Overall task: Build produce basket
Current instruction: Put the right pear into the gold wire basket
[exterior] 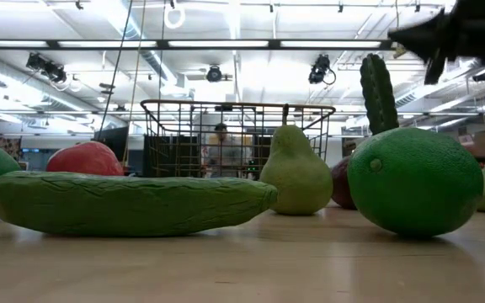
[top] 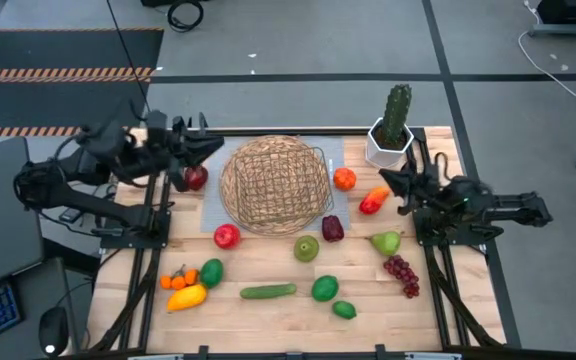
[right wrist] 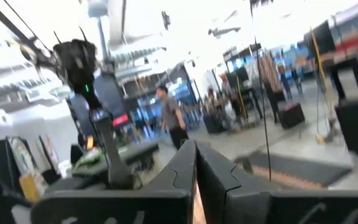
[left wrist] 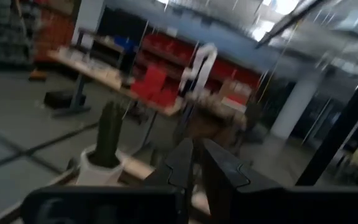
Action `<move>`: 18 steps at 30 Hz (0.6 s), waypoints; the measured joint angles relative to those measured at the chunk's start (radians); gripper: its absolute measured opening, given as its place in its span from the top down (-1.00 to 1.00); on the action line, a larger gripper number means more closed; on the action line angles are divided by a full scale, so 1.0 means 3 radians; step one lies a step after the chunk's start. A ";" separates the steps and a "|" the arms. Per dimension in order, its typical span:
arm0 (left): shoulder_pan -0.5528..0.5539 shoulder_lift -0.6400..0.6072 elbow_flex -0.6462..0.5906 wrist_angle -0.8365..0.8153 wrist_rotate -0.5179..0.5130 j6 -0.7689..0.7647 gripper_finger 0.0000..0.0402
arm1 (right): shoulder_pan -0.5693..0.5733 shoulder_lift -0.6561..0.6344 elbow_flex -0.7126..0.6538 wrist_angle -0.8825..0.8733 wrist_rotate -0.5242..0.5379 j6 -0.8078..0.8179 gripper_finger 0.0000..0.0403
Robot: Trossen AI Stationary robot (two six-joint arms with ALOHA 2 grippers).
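Right pincer closed, left slightly open, nothing held; left pincer (top: 211,147) beside basket (top: 274,185): rim could be clipped, apple (top: 196,178) knocked.

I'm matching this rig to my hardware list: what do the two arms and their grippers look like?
Both arms are black, built of jointed tubular links, each on a black frame bolted at a side edge of the table. The left gripper and right gripper each end in two slim, dark, pointed fingers. Black cables run along the left arm. In the right wrist view a small green light glows on the far arm.
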State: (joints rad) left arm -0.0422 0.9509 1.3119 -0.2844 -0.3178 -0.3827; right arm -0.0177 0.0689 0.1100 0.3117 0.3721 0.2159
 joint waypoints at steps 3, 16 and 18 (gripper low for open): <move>0.0000 0.0024 -0.0003 -0.0254 -0.0058 -0.0080 0.77 | 0.0000 0.0120 0.0370 -0.0116 0.0000 -0.0221 0.91; 0.0173 0.0230 0.0605 -0.1414 -0.0062 -0.0124 0.69 | -0.0001 0.1608 0.2745 -0.1785 0.0241 -0.0713 0.91; 0.0219 0.0299 0.0841 -0.1711 -0.0061 -0.0119 0.69 | -0.0001 0.1844 0.3057 -0.2118 0.0343 -0.0642 0.91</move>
State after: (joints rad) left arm 0.0235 1.0406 1.5642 -0.7977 -0.3362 -0.4183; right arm -0.0179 0.6221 1.0271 -0.3237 0.4752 0.0235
